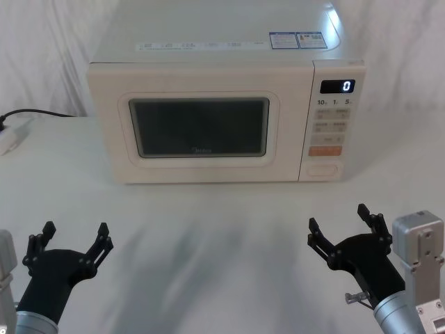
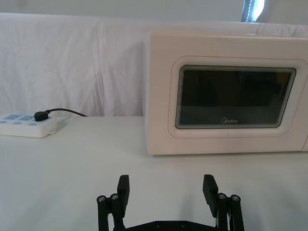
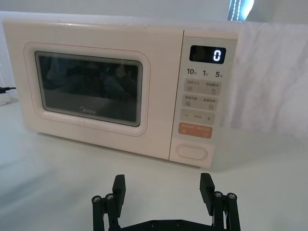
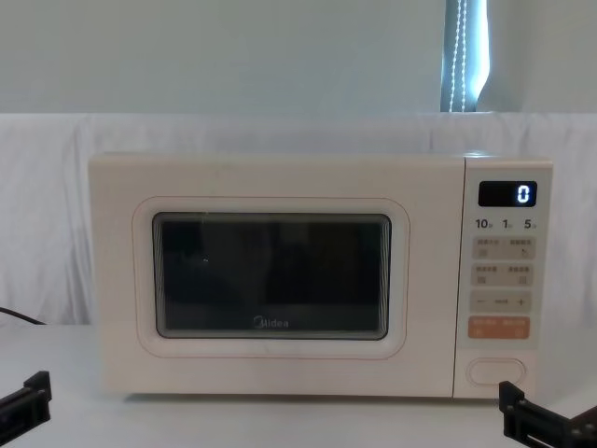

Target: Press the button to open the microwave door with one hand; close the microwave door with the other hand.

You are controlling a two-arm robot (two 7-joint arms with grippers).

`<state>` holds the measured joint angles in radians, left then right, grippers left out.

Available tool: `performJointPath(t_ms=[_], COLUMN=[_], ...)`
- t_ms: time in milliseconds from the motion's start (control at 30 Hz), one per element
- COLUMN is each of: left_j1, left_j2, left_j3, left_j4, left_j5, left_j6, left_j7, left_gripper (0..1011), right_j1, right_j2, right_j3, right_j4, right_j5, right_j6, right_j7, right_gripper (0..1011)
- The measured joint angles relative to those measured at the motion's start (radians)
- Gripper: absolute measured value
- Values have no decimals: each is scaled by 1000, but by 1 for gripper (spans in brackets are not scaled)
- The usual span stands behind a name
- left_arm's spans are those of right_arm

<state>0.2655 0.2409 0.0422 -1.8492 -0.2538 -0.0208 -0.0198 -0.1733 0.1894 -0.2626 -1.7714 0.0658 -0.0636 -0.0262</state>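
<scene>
You have not started: the microwave door (image 1: 198, 129) sits shut at frame centre, its oval release button (image 1: 322, 169) unpressed at the panel's bottom. Left gripper (image 1: 75, 239) and right gripper (image 1: 338, 224) wait spread in the lower corners.

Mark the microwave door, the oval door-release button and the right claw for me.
microwave door (image 1: 201, 129): head view, on the dark glass window.
oval button (image 1: 322, 169): head view, bottom of the control panel.
right claw (image 1: 341, 226): head view, midway between its open fingertips, short of the microwave.
</scene>
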Motion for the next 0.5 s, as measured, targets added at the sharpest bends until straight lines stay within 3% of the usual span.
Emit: performJointPath(t_ms=[500], left_j1=[0], left_j2=[0], left_j3=[0], left_j4=[0], left_j5=[0], left_j6=[0], left_j7=[0], left_gripper=[1001], right_j1=[0], right_j2=[0], right_j3=[0], right_j4=[0], right_j5=[0], right_j6=[0], right_j7=[0], right_gripper=[1002])
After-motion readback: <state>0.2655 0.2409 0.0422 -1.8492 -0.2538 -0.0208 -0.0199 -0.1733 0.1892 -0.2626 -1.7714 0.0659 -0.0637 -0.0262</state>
